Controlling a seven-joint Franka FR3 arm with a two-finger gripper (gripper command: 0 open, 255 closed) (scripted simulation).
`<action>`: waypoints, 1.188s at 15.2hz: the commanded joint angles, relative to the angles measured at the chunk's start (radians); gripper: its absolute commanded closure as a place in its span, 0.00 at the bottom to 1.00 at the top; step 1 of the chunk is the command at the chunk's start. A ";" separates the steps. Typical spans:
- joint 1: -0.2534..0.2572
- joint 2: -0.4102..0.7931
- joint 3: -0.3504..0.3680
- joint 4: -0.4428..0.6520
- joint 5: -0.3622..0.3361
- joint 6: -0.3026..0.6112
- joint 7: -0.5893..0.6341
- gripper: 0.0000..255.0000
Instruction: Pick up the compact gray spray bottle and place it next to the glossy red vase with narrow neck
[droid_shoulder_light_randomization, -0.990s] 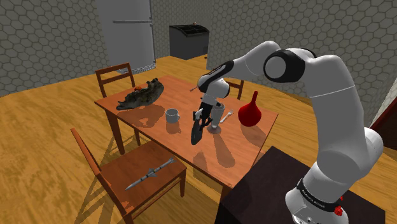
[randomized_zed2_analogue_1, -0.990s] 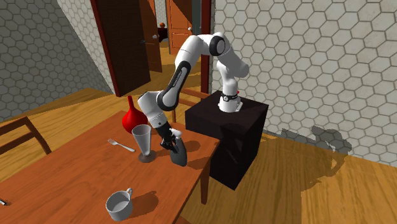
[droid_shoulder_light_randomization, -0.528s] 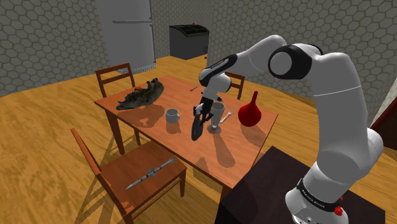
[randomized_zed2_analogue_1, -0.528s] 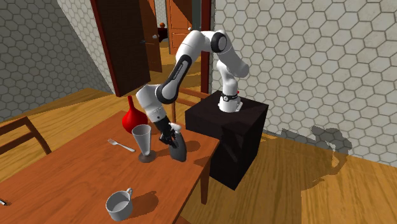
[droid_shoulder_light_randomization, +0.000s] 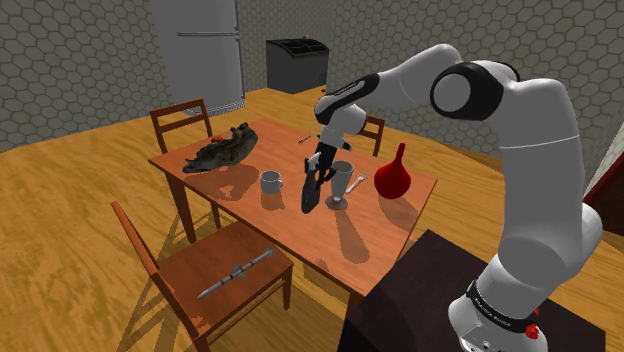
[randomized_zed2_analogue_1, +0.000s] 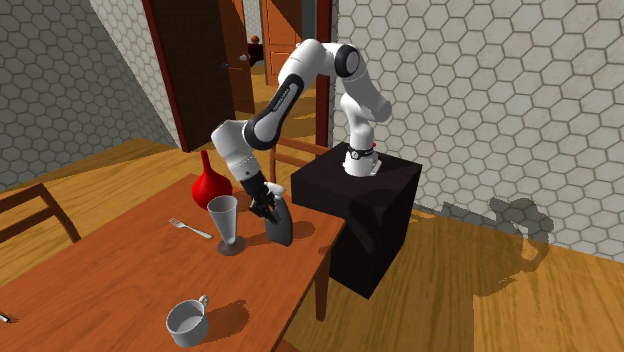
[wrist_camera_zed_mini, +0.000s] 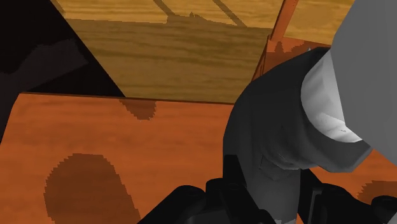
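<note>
On the wooden desk (droid_shoulder_light_randomization: 375, 230) the red vase (droid_shoulder_light_randomization: 394, 175) stands toward the shoulder view's right, a grey goblet (droid_shoulder_light_randomization: 340, 183) comes between, and the dark grey spray bottle (droid_shoulder_light_randomization: 311, 192), nearly upright and low over the desk, hangs gripped at its top in the closed jaws.

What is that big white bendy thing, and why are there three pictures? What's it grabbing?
That is a robot arm. At its end is a black gripper, a sort of pincer, shut on a dark grey spray bottle. Two pictures come from cameras standing in the room, on different sides of the table. The third comes from a camera on the gripper itself, so the bottle looks huge there. On the table also stand a red vase, a goblet and a mug, and a fork and a crocodile-like figure lie there.
</note>
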 joint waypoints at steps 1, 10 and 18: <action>0.001 -0.016 -0.001 0.003 -0.003 -0.017 0.010 1.00; -0.001 -0.081 -0.005 0.025 -0.018 -0.095 0.052 1.00; -0.004 -0.128 -0.008 0.060 -0.030 -0.169 0.090 1.00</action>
